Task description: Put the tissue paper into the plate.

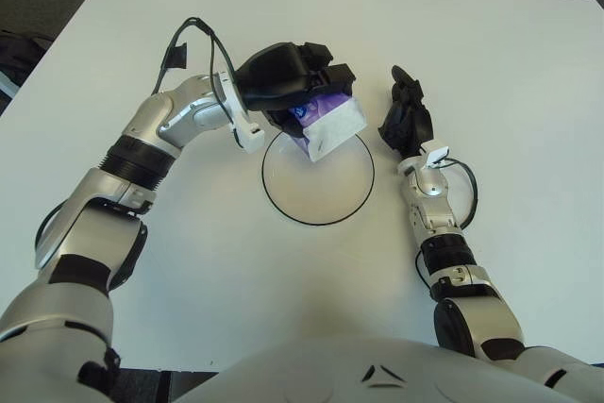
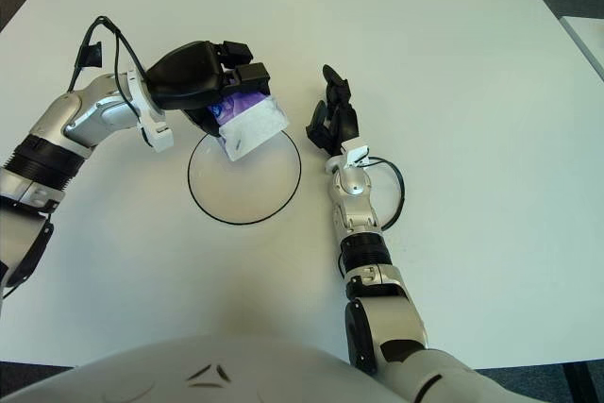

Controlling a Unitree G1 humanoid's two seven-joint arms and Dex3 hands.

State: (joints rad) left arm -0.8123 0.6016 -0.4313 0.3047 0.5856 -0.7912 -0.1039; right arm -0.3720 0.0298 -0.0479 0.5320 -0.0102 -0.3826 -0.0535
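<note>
the white table (image 1: 528, 63) is carrying a plate (image 1: 318, 209) near its middle, white with a thin dark rim. the left hand (image 1: 293, 82) is reaching in over the plate's far edge, fingers clenching the tissue (image 1: 327, 123), a purple and white pack hanging tilted from the grip, its white end showing over the plate's far part. whether it is touching the plate yet, i cannot tell. the right hand (image 1: 406, 120) is showing just right of the plate, idle and holding nothing, fingers loosely extended. the step in hand looks like the carry ending over the plate; the next move is calling for lowering the pack a little toward the middle and opening the fingers
</note>
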